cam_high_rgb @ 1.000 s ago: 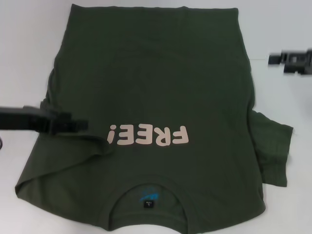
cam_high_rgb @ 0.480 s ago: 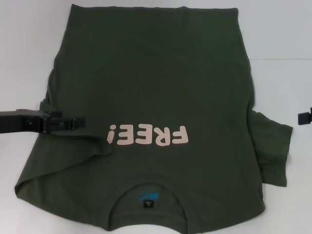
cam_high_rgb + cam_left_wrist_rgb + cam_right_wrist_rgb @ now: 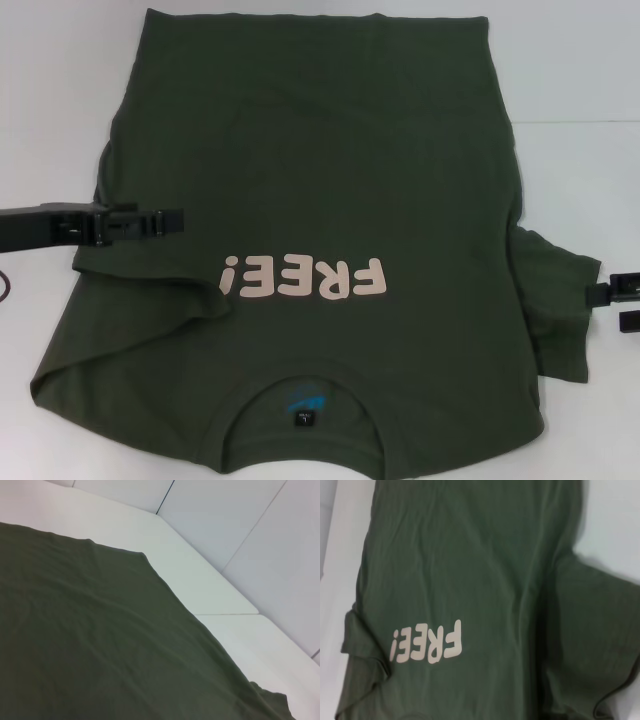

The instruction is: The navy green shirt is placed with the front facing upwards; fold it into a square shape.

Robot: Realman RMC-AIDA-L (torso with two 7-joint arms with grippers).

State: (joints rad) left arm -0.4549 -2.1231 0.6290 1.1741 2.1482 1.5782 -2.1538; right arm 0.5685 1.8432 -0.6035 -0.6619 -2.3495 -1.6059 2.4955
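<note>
The navy green shirt [image 3: 330, 170] lies flat and front up on the white table [image 3: 60, 100], collar toward me. Its pink "FREE!" lettering [image 3: 305, 278] and blue neck label [image 3: 303, 405] show. Its left sleeve [image 3: 130, 300] is folded in over the body; the right sleeve [image 3: 560, 300] lies spread out. My left gripper [image 3: 175, 221] hovers over the shirt's left side, above the folded sleeve. My right gripper [image 3: 612, 305] is open and empty just beyond the right sleeve's edge. The left wrist view shows plain shirt cloth [image 3: 100, 645]. The right wrist view shows the lettering [image 3: 427, 642] and right sleeve [image 3: 600, 630].
The shirt covers most of the table. Bare white table shows at the far left, at the far right [image 3: 580, 80] and in the left wrist view [image 3: 210, 580]. A seam line [image 3: 580, 122] crosses the table on the right. White wall panels [image 3: 240, 510] stand behind.
My left gripper opened fully above the folded sleeve, which stays put. My right gripper came from the far right edge toward me, down to the right sleeve.
</note>
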